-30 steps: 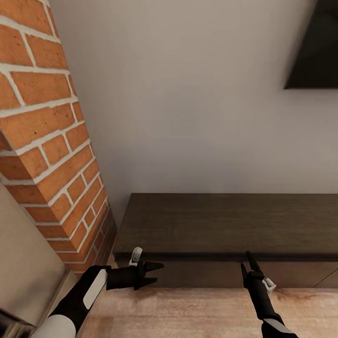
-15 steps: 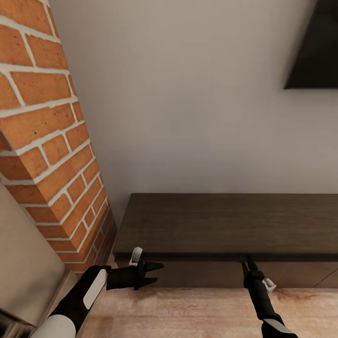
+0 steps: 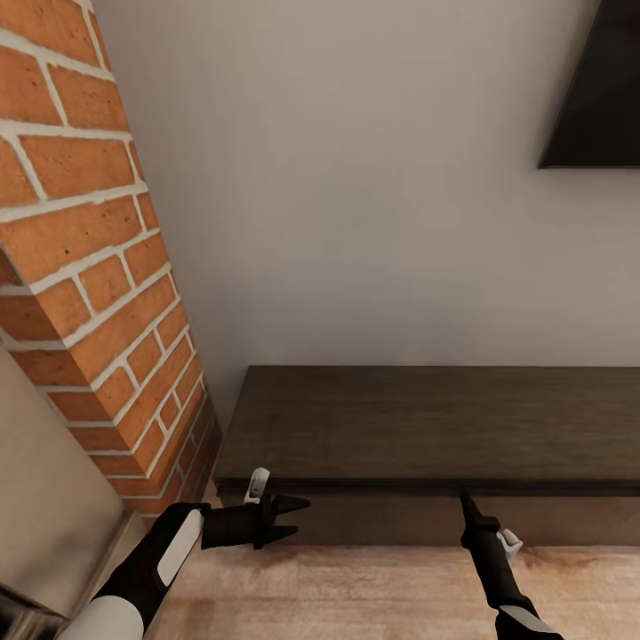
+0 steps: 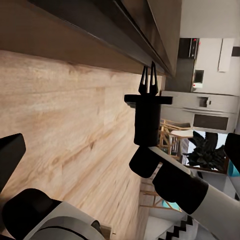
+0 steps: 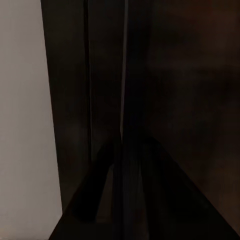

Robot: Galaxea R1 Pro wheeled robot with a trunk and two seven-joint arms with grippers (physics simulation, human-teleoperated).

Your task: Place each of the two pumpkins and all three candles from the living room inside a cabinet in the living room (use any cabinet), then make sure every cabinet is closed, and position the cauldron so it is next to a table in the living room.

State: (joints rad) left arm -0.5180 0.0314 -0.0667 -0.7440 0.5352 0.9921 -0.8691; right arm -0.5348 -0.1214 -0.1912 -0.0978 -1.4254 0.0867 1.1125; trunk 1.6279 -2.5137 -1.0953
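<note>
Cabinet [image 3: 427,427] in dark-brown wood running low along the pale wall, drawer fronts flush beneath its top, filling the lower middle and right of the head view. Right gripper [image 3: 466,505] pressing its tip against the front edge just under the cabinet top, fingers drawn together into one thin point, forearm rising steeply from the lower right above the wooden floor [image 3: 356,596]. Left gripper [image 3: 298,518] hovering just before the cabinet's left end, pointing sideways toward the right arm, fingers wide open and holding nothing, elbow bending back toward the brick column [image 3: 98,267]. Right gripper [image 4: 149,80] showing again from the left wrist camera, fingertips reaching up to the underside of the cabinet lip. Black screen [image 3: 591,84] hanging on the wall at upper right
</note>
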